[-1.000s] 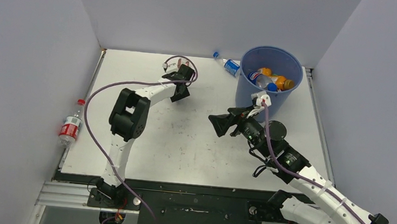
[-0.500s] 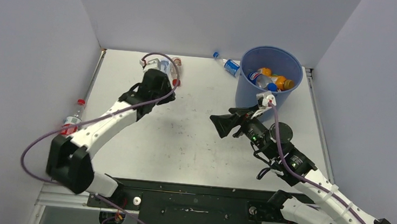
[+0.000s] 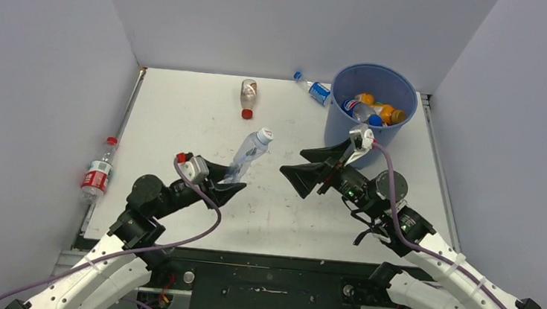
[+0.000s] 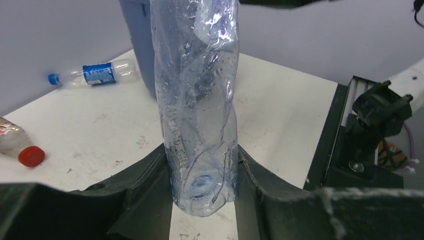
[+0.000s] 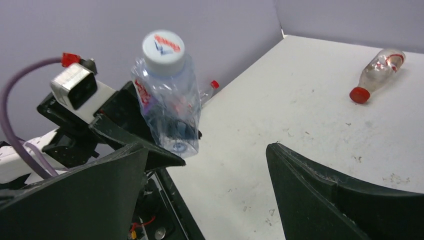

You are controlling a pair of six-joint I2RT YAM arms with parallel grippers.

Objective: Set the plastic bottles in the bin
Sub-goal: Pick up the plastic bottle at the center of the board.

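My left gripper (image 3: 229, 186) is shut on the base of a crumpled clear bottle (image 3: 248, 154) with a white cap, held up over the table's near middle. It fills the left wrist view (image 4: 197, 100) and shows in the right wrist view (image 5: 167, 95). My right gripper (image 3: 307, 165) is open and empty, just right of that bottle, its jaws wide apart. The blue bin (image 3: 372, 103) stands at the back right with several bottles inside. A clear bottle with a red cap (image 3: 247, 95) lies at the back middle. A blue-labelled bottle (image 3: 314, 88) lies left of the bin.
A red-labelled bottle (image 3: 97, 173) lies off the table's left edge against the wall. Grey walls close in on three sides. The right arm's cable and body stretch across the table's right front.
My left arm has pulled back from the back of the table to the near middle, carrying the clear bottle. The red-capped bottle stays at the back. My right gripper has stayed open.
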